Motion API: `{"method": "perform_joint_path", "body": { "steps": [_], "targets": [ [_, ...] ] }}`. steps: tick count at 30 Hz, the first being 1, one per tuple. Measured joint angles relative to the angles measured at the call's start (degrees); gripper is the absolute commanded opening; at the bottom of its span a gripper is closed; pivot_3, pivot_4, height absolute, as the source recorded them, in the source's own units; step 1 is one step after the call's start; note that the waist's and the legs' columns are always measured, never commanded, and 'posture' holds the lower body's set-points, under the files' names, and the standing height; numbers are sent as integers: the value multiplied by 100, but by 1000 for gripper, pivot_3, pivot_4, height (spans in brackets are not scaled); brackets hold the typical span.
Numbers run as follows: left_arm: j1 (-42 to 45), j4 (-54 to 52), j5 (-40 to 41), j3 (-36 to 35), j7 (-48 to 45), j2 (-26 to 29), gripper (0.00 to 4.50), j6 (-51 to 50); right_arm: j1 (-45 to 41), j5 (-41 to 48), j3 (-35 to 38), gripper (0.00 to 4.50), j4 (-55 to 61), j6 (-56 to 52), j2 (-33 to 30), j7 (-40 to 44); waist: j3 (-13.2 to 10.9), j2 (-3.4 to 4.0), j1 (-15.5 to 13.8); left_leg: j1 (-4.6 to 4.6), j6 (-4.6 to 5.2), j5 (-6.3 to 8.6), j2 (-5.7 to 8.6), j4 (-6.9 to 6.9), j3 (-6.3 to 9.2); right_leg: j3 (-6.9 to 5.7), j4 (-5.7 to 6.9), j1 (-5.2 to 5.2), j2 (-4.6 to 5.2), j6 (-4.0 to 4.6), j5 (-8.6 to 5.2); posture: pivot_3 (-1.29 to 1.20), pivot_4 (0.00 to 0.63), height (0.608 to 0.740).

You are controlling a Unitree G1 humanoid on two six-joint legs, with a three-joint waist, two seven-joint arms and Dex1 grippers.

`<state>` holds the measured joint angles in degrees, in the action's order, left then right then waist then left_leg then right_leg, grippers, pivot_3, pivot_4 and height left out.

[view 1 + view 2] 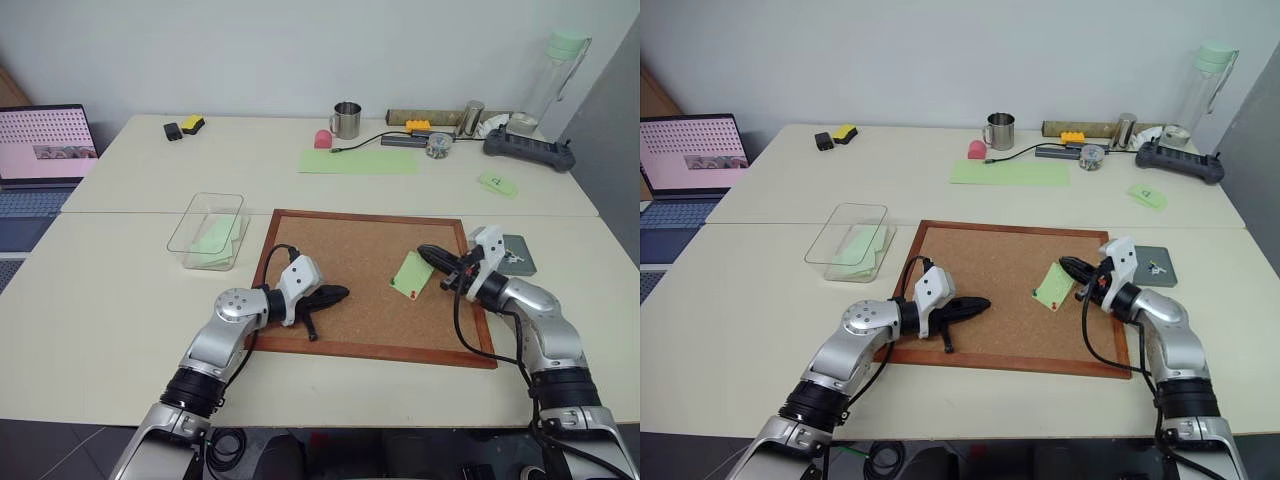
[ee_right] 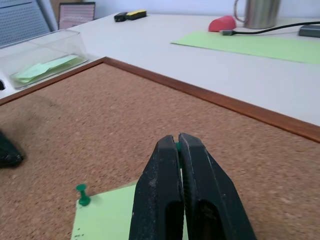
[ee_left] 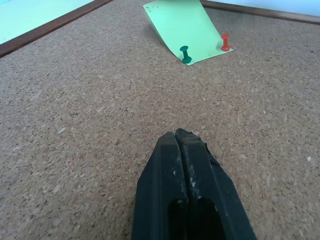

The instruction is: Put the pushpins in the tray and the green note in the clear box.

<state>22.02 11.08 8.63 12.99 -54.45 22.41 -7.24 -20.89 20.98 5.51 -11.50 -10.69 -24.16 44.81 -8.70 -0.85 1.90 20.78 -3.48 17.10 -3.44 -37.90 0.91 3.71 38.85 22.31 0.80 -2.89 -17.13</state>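
Two cream rectangular tabletops point(image 1: 120, 300) are sitting pushed together, a seam running between them. A plain pale grey wall point(image 1: 300, 50) is standing behind. Even, soft light is falling across everything.

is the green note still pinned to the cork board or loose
Pinned: green note lies on the cork board with green pushpin and red pushpin standing in its edge.

Steel mug point(image 1: 346, 119), red lump point(image 1: 322, 139), long pale green sheet point(image 1: 360, 161) — laptop point(image 1: 45, 146) far left.
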Motion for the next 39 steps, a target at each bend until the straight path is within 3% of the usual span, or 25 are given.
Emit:
{"method": "perform_joint_path", "body": {
  "steps": [10, 16, 20, 29, 39],
  "targets": [
    [-12, -13, 3, 0, -11, 7, 0, 0, 123, 44, 226, 24, 235, -93, -19, -373, 0, 0, 0, 0, 0, 0, 0, 1, 6, 1, -1, 0, -3, 1, -1, 0, 150, 740],
    [-15, -16, 11, 1, -25, 15, 0, 0, -294, -336, 1082, 24, -669, 123, -259, -1877, 0, 1, -2, -1, 1, 1, 1, 5, 4, 3, -3, 1, -3, 3, -2, 0, 150, 740],
    [-19, -17, 21, -15, -67, 52, 0, -7, -311, -551, 1143, 24, -1114, 74, -460, -2190, 0, 2, 16, -4, 2, 1, 0, 8, 5, 11, -2, 0, -9, 6, -3, 0, 150, 740],
    [-13, -19, 30, -17, -76, 49, 0, -24, -510, -623, 1121, 1845, -1420, 4, -453, -2330, -4, 8, 15, -3, 3, 2, 0, 7, 6, 10, -2, 1, -9, 6, -3, 0, 150, 740],
    [1, -19, 31, -21, -73, 51, 0, -59, -501, -570, 1126, 1845, -1466, 33, -451, -2188, -4, 8, 16, -4, 5, 3, 0, 7, 5, 12, -3, 1, -9, 6, -3, 0, 150, 740]
  ]
}}
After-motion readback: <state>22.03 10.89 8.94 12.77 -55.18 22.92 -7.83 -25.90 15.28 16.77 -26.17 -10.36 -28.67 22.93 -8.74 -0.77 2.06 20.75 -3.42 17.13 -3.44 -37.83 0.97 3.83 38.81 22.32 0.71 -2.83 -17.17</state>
